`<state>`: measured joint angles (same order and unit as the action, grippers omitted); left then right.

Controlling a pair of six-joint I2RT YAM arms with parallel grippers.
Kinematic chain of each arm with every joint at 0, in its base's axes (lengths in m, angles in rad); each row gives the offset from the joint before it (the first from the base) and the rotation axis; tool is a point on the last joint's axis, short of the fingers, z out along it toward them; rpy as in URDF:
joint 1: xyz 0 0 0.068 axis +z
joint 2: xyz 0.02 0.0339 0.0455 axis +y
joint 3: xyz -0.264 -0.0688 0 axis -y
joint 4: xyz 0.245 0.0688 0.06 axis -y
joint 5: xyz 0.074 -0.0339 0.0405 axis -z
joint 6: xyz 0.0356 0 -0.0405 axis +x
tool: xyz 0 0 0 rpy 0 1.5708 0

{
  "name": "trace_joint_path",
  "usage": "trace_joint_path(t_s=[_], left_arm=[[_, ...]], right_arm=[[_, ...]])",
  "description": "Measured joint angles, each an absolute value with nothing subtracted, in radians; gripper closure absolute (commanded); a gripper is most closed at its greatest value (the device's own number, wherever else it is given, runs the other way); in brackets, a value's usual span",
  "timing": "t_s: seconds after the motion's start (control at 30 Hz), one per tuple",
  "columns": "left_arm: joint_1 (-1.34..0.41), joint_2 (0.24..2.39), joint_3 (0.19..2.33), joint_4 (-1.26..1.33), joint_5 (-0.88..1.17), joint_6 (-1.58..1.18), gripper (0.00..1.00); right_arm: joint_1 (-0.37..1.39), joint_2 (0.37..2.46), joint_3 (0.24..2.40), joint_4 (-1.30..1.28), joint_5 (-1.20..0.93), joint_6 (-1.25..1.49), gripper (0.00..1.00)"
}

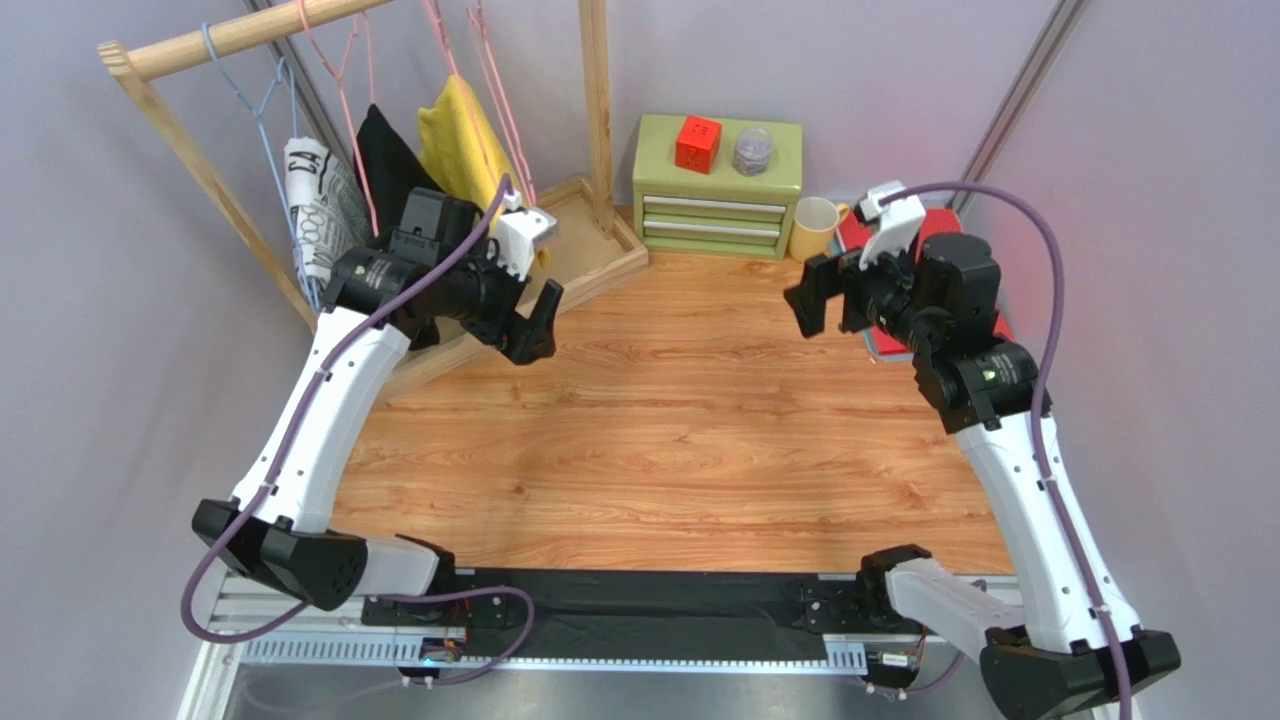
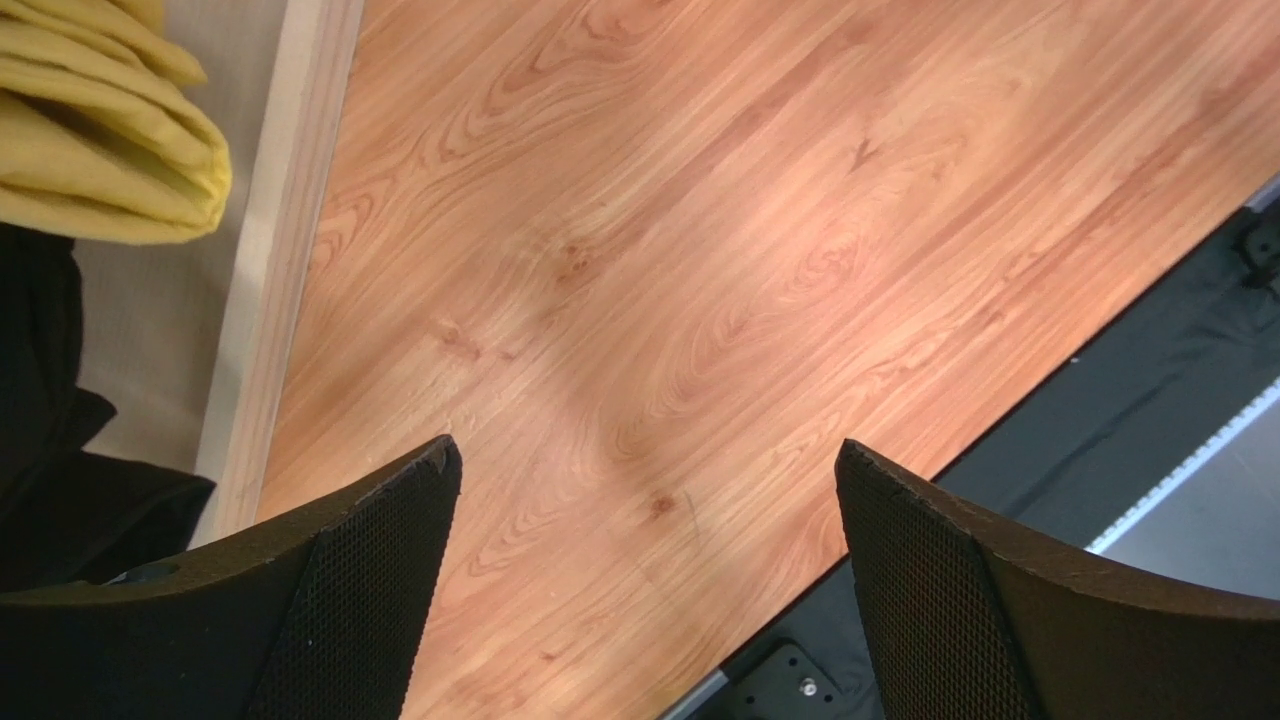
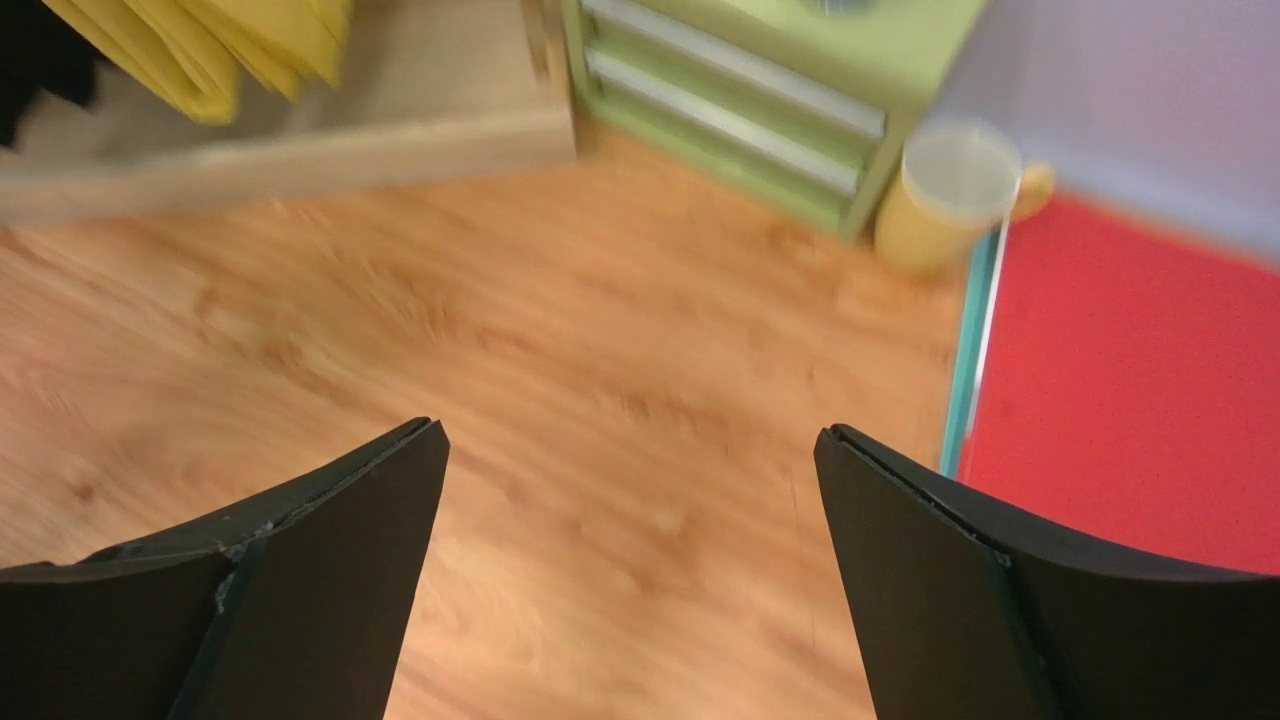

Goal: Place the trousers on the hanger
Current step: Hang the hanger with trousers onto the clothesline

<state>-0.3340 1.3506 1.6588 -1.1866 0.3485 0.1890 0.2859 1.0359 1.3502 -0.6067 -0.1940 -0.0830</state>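
The yellow trousers (image 1: 455, 138) hang folded over a pink hanger (image 1: 502, 105) on the wooden rack at the back left. Their lower end shows in the left wrist view (image 2: 105, 135) and in the right wrist view (image 3: 211, 45). My left gripper (image 1: 534, 323) is open and empty, above the table just in front of the rack's base, right of the hanging clothes. My right gripper (image 1: 824, 294) is open and empty above the table's right side, apart from the trousers. Both wrist views (image 2: 646, 465) (image 3: 631, 443) show bare wood between the fingers.
A black garment (image 1: 388, 158) and a black-and-white patterned garment (image 1: 320, 203) hang left of the trousers. A light blue hanger (image 1: 259, 93) and another pink hanger (image 1: 356, 68) also hang there. A green drawer box (image 1: 718, 188), a yellow cup (image 1: 815, 228) and a red mat (image 3: 1142, 390) are at the back right.
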Motion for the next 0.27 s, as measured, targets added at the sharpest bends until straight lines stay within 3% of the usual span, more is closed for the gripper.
trace_joint_path(t_s=[0.27], left_arm=[[-0.336, 1.319, 1.409, -1.064, 0.250, 0.186, 0.00]], right_arm=[[0.116, 0.960, 1.011, -0.733, -0.274, -0.077, 0.00]])
